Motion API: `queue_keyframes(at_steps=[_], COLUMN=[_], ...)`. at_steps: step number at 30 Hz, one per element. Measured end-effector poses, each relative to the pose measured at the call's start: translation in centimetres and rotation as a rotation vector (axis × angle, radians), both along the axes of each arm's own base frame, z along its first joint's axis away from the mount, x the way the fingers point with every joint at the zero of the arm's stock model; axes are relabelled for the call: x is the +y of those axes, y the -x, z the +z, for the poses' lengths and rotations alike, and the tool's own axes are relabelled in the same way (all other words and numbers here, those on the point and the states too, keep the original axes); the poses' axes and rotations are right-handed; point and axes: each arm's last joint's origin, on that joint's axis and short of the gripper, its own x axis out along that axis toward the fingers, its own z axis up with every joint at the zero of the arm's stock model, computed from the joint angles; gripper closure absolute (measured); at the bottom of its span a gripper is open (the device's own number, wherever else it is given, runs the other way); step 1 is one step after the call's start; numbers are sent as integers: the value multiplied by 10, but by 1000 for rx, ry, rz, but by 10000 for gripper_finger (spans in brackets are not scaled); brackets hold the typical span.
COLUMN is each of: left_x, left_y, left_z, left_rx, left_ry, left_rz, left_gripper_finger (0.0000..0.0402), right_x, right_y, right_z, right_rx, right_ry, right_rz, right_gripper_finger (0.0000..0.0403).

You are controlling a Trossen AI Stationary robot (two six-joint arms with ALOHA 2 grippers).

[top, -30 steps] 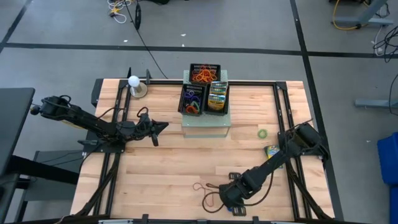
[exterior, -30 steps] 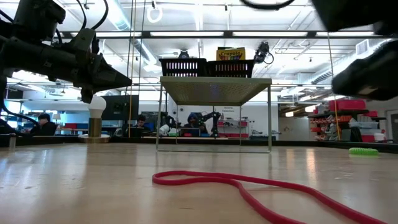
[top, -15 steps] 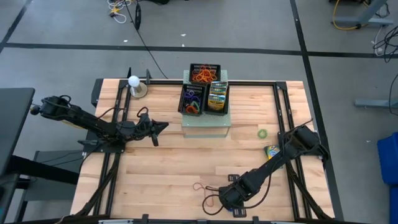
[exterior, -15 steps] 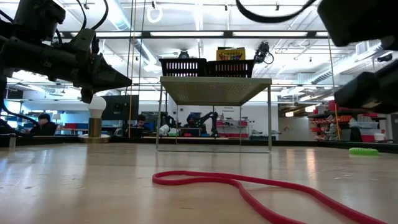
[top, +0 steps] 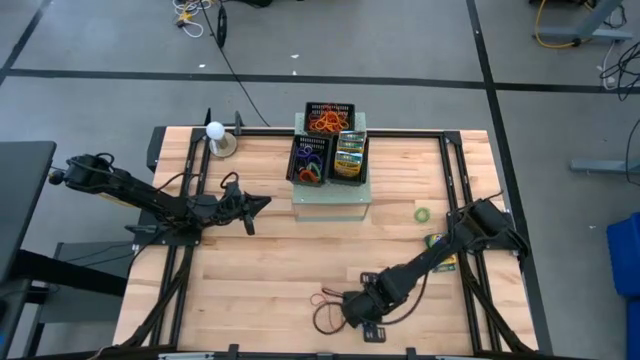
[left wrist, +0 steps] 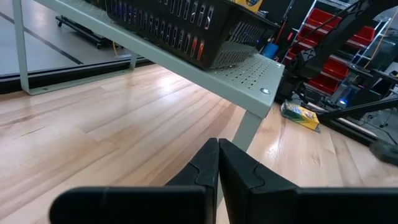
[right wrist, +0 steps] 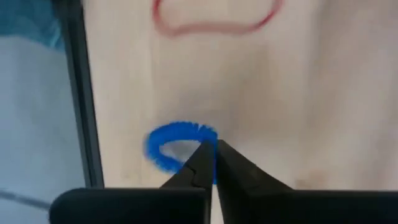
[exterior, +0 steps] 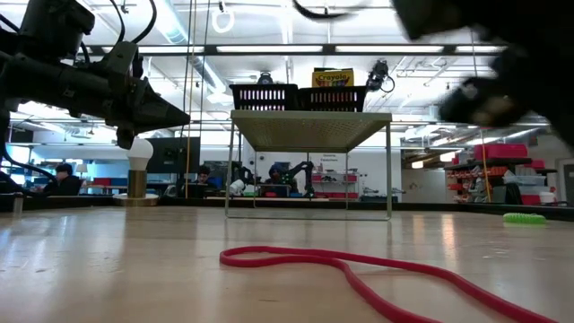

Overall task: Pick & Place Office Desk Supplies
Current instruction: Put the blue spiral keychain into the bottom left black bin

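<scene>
High view: right end effector (top: 352,310) low at the near edge of the surface (top: 270,250), rubber band (top: 325,315) just beside it; left end effector (top: 262,204) idle, well apart. Trays (top: 330,145) already hold supplies; crayon box (top: 437,243) and green loop (top: 422,214) remain out.

Right wrist view: fingers pinched on blue loop (right wrist: 177,146).

Left wrist view: fingers (left wrist: 217,168) closed, empty.

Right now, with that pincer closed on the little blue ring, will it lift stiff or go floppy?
The blue ring looks ribbed and holds a round shape, so probably springy, not limp. It seems light. Pinched at one edge by the right pincer, it may dangle or slip.
</scene>
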Motion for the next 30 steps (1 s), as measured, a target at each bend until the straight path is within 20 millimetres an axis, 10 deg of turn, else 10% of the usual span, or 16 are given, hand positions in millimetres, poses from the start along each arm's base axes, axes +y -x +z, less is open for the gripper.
queue_keyframes(at_steps=[9,18,26,30], left_x=[0,0,0,0], left_y=[0,0,0,0], left_z=[0,0,1,0], left_rx=[-3,1,-8,-4], left_ry=[1,0,1,1], left_rz=[0,0,0,0], left_gripper_finger=[385,385,385,385], right_x=[-52,-128,-130,-98], right_y=[-55,-98,-108,-87], right_z=[70,37,15,31], right_rx=[-173,-250,-206,-130], right_ry=[50,-1,-52,-48], right_rz=[-214,-758,-862,-709], right_gripper_finger=[399,400,400,384])
